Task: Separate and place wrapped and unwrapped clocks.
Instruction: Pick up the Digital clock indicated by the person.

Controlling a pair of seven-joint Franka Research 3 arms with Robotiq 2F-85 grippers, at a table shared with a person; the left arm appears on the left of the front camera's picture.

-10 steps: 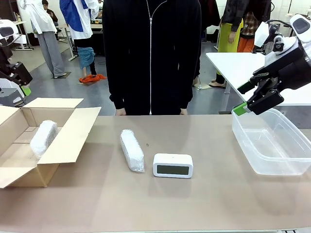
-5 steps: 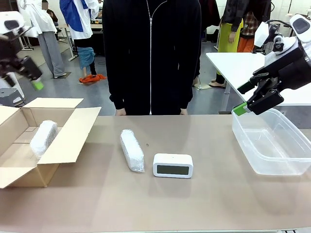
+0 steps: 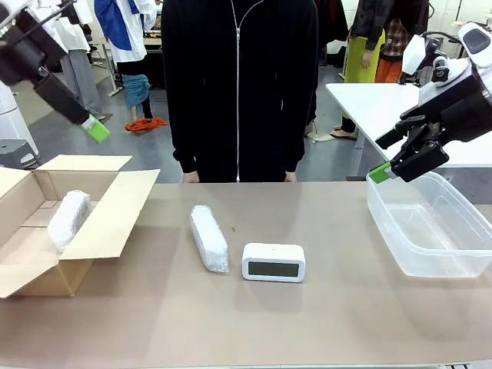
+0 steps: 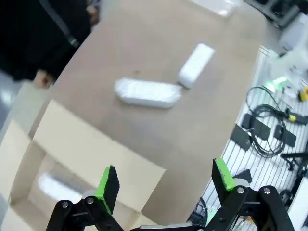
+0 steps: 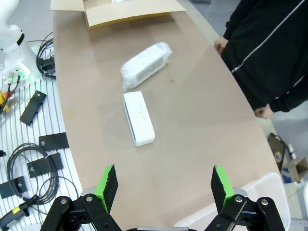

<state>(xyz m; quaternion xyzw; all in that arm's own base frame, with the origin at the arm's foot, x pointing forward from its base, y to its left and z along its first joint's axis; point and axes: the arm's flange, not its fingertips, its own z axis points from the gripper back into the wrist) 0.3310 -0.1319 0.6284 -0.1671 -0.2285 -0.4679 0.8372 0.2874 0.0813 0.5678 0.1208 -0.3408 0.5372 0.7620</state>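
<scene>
One wrapped clock (image 3: 209, 237) lies on the table left of centre, with the bare white clock (image 3: 274, 262) just to its right. Another wrapped clock (image 3: 68, 218) rests inside the cardboard box (image 3: 115, 207). My left gripper (image 3: 92, 124) hangs open, high above the box's far side. In its wrist view the open left gripper (image 4: 166, 180) looks down on the box flap (image 4: 91, 159), the wrapped clock (image 4: 147, 93) and the bare clock (image 4: 196, 65). My right gripper (image 3: 380, 157) is open above the tub's left rim. To the left of the right gripper (image 5: 161, 185) lie both clocks (image 5: 138, 118).
A clear plastic tub (image 3: 430, 223) stands at the table's right. A person in black stands at the far edge, one hand (image 5: 221, 45) near the table. The open box's flaps spread over the left end. Cables and tools (image 5: 29, 168) lie off the near edge.
My left arm has swung from the far left edge up and to the right, over the box's far side. The right arm and the clocks have stayed put.
</scene>
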